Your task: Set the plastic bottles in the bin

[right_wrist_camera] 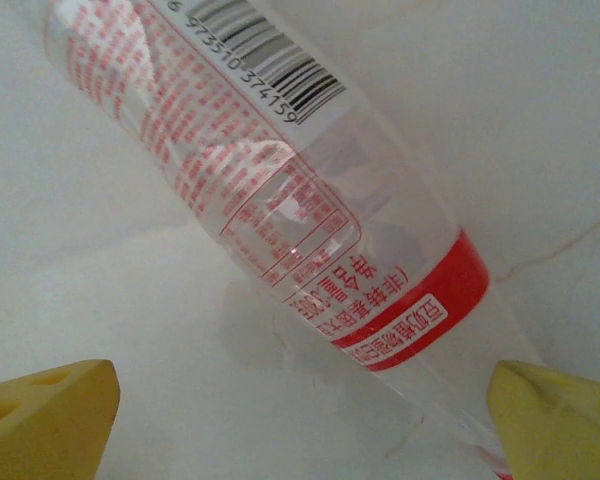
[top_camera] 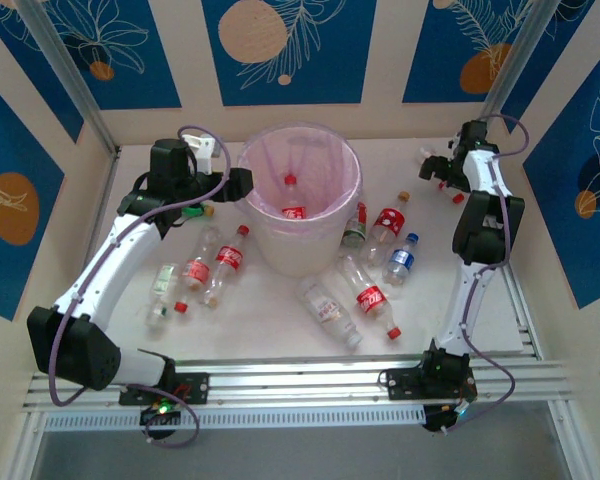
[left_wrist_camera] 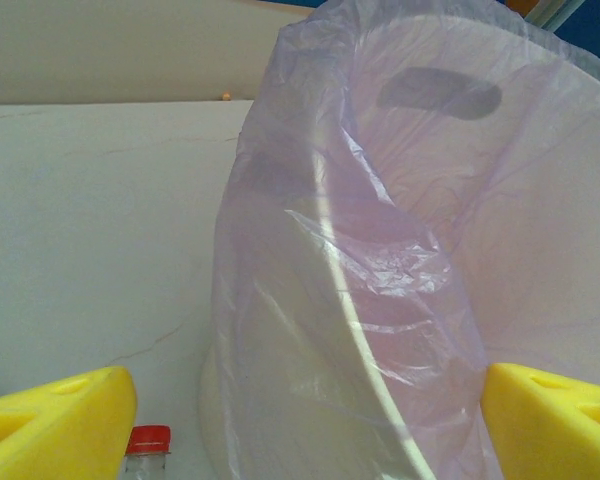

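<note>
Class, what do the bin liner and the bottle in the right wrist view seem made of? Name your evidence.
Bin liner: probably thin plastic film, glossy; pinkish, translucent, creased.
Bottle: likely clear, glossy plastic; see-through, with highlights and red printed text.

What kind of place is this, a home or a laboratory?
Probably a laboratory test booth: two robot arms are bolted to an aluminium rail, decorated blue wall panels enclose the white table, and plastic bottles lie scattered around a bin.

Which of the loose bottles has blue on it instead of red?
The bottle with the blue label and blue cap, lying right of the bin. The red-labelled bottles beside it have red or orange-brown caps.
</note>
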